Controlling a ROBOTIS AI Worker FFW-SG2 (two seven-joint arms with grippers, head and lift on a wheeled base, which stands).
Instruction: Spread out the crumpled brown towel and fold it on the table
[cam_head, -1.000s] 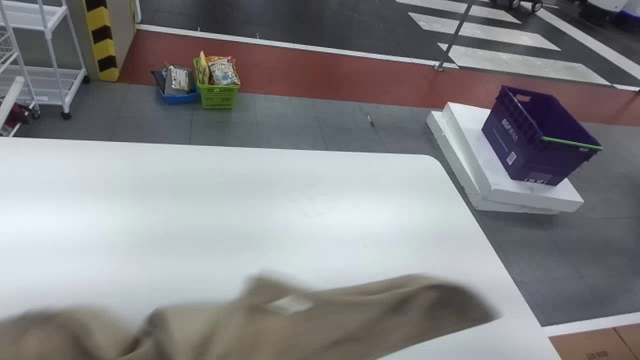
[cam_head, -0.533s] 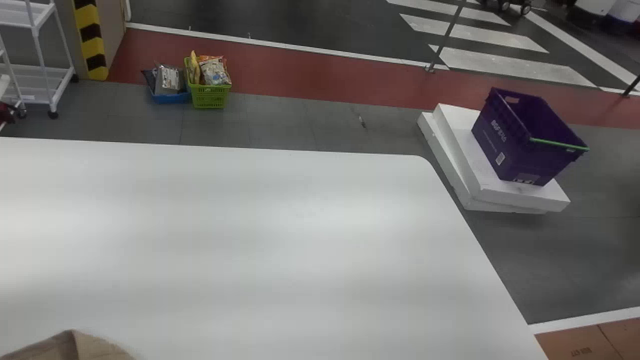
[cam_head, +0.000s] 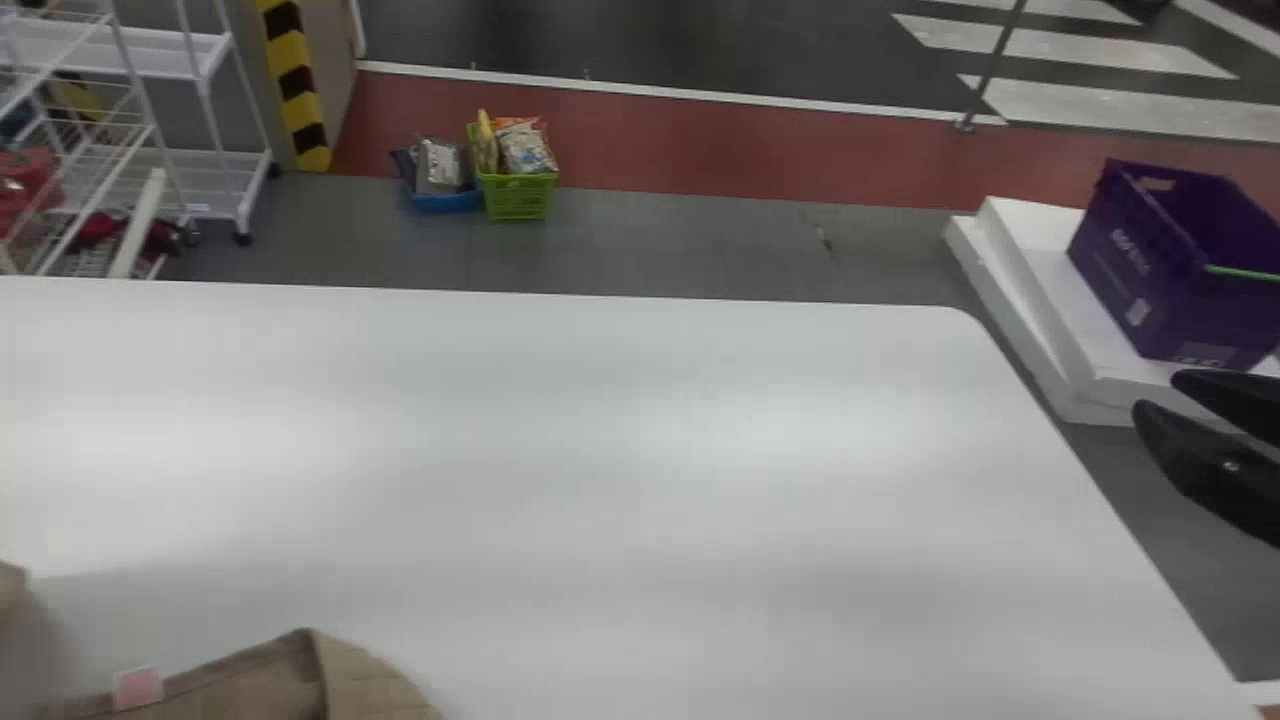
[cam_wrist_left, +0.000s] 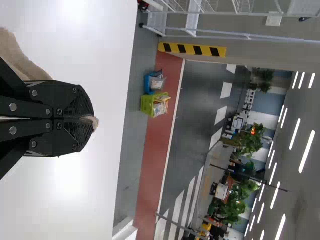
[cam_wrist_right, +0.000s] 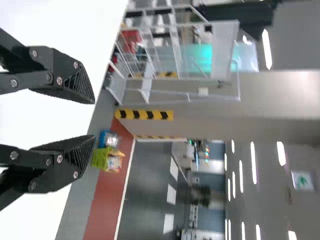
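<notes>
- Towel (cam_head: 370, 690), brown, cloth, with a pale pink tag (cam_head: 138, 688), lies bunched at the near left of the white, flat-topped surface (cam_head: 620, 450) in the head view; a further brown bit (cam_head: 10, 592) juts in at the left edge.
- Left black pincer (cam_wrist_left: 92, 120): in the left wrist view it is closed on a small tuft of the towel, above the surface, with more brown cloth beyond it.
- White wire-and-shelf rack (cam_head: 150, 52), past the far edge, beside a yellow-and-black striped post (cam_head: 293, 85).
- Blue plastic basket (cam_head: 445, 202) with packets, on the floor just beside a green plastic basket (cam_head: 517, 200), also loaded.
- Purple plastic crate (cam_head: 1150, 270) on white slabs (cam_head: 1065, 330), in the head view.
- Right black pincer (cam_head: 1155, 390), at the head view's right edge; its own wrist view shows the fingers (cam_wrist_right: 80, 82) well parted, with nothing between them.
</notes>
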